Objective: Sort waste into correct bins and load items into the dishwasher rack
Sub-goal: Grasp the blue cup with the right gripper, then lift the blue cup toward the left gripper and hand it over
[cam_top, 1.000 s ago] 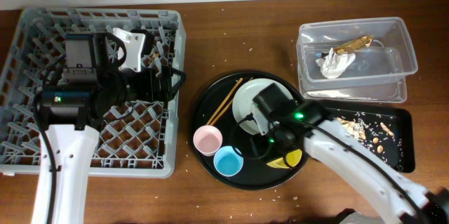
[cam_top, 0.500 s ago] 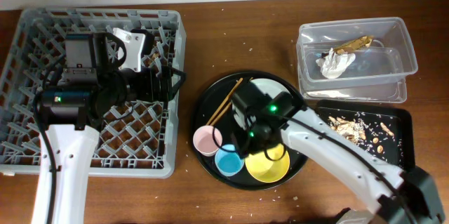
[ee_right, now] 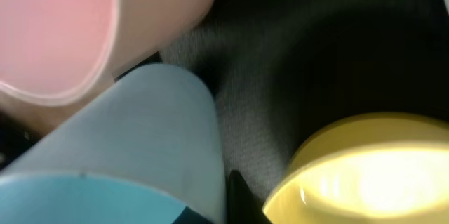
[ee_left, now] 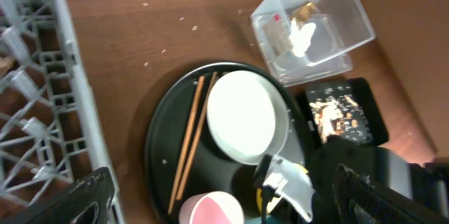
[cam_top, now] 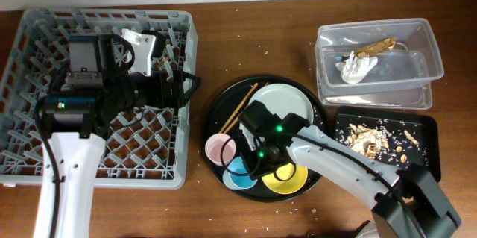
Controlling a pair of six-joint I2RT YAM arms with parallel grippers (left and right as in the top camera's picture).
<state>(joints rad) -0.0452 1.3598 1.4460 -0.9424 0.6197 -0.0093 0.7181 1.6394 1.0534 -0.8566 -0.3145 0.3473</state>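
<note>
Two cups, the blue cup (cam_top: 237, 172) and the pink cup (cam_top: 220, 148), sit just beside each other on the round black tray (cam_top: 216, 111), with my right gripper (cam_top: 252, 165) low over the blue one.
Its fingers are together. The yellow bowl (cam_top: 287, 180) is just right of the blue cup, with the grey-white bowl (cam_top: 287, 105) and chopsticks (cam_top: 240, 107) behind. My left gripper (cam_top: 188, 89) hangs spread wide at the rack's (cam_top: 30, 51) right edge.

Grey lattice dishwasher rack (cam_top: 22, 51). Round black tray (cam_top: 215, 171): pink cup (cam_top: 220, 148), light blue cup (cam_top: 237, 173), yellow bowl (cam_top: 288, 181), pale grey-white bowl (cam_top: 291, 104), tan chopsticks (cam_top: 240, 107). Clear tub (cam_top: 425, 44): white tissue (cam_top: 352, 68), gold-brown wrapper (cam_top: 376, 45). Black rectangular tray (cam_top: 426, 130) speckled with tan food scraps (cam_top: 365, 138). Brown wood table (cam_top: 246, 36).
</note>
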